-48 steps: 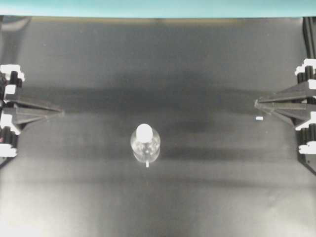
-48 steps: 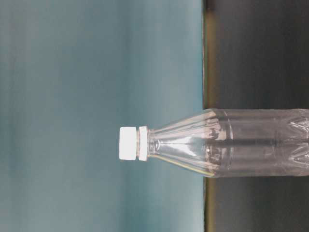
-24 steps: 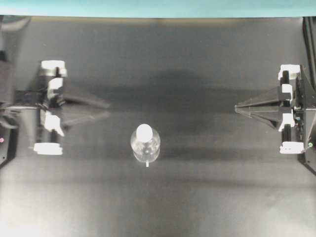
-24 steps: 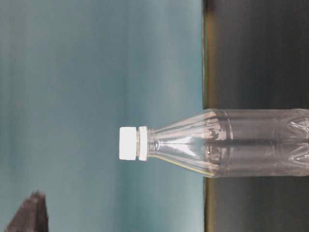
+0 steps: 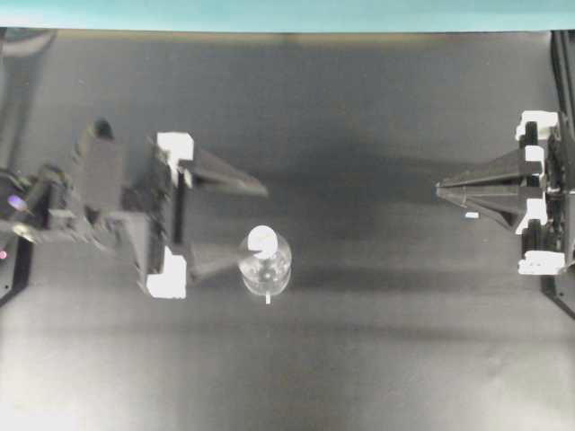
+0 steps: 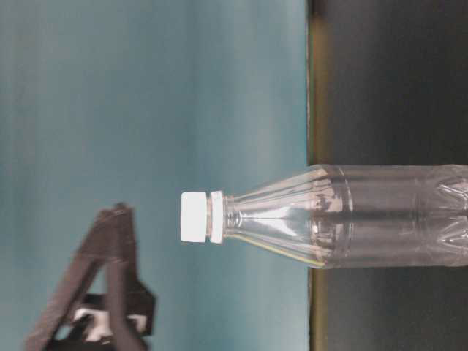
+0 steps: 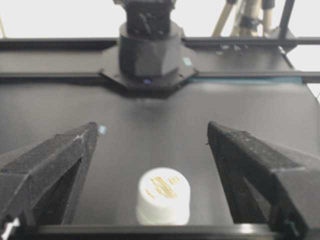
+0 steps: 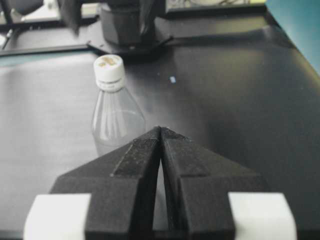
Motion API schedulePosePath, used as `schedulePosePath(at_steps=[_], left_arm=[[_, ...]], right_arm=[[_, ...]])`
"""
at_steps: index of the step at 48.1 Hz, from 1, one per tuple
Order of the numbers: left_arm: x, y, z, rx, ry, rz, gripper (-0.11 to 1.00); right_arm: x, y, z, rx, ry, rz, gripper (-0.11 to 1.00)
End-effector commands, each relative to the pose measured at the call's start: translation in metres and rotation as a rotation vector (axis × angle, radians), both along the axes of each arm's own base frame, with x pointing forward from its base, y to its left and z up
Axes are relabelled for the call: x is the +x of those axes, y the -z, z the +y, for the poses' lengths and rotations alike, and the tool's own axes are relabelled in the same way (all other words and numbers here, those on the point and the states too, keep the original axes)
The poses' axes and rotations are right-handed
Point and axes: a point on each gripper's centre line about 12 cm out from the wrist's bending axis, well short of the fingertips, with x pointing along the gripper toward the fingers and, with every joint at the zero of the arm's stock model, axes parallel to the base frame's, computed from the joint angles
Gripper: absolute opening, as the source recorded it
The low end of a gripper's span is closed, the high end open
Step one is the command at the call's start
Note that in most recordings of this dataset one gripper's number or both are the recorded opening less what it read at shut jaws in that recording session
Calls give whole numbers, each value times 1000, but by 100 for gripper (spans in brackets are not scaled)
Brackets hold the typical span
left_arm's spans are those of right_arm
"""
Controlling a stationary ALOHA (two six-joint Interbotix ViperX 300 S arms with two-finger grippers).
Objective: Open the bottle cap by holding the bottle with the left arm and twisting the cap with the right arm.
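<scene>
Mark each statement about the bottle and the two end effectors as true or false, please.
1. The bottle stands upright on the table. True.
2. The bottle cap is off and lies beside the bottle. False: it sits on the neck.
3. The left end effector is open. True.
4. The right end effector grips the cap. False: it is shut on nothing, far from the bottle.
5. The left end effector's fingers flank the cap in the left wrist view. True.

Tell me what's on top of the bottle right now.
Only the white bottle cap sits on the bottle, screwed on. No gripper touches it. In the overhead view, one left finger covers part of the bottle's shoulder.
</scene>
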Motion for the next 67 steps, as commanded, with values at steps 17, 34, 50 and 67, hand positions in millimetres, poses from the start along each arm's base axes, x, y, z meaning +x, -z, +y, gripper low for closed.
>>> schedulePosePath(at_steps=[17, 34, 50, 67], left_arm=[[23, 64, -8, -95, 30, 87, 95], [37, 124, -10, -118, 29, 222, 95], [35, 174, -14, -119, 26, 390, 95], [32, 181, -11, -118, 13, 451, 98]], right_arm=[[2, -7, -6, 50, 31, -9, 1], [1, -4, -6, 117, 40, 19, 1], [0, 2, -6, 132, 42, 66, 1], [0, 3, -6, 134, 44, 73, 1]])
